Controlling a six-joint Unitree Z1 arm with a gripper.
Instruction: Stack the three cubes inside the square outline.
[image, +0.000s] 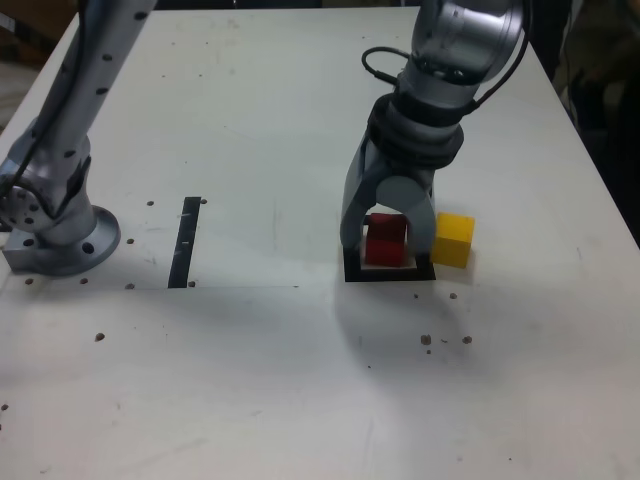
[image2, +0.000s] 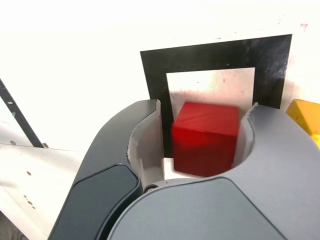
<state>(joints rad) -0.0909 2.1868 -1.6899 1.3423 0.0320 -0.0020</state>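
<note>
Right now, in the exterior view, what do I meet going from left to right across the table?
Grey metal arm base → narrow straight black strip → small red cube between the grey pincer's jaws, over the black square outline → small yellow cube. No green cube shows.

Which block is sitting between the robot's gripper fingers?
The red cube, inside the black square outline. The yellow cube sits outside the gripper, beside the outline.
</note>
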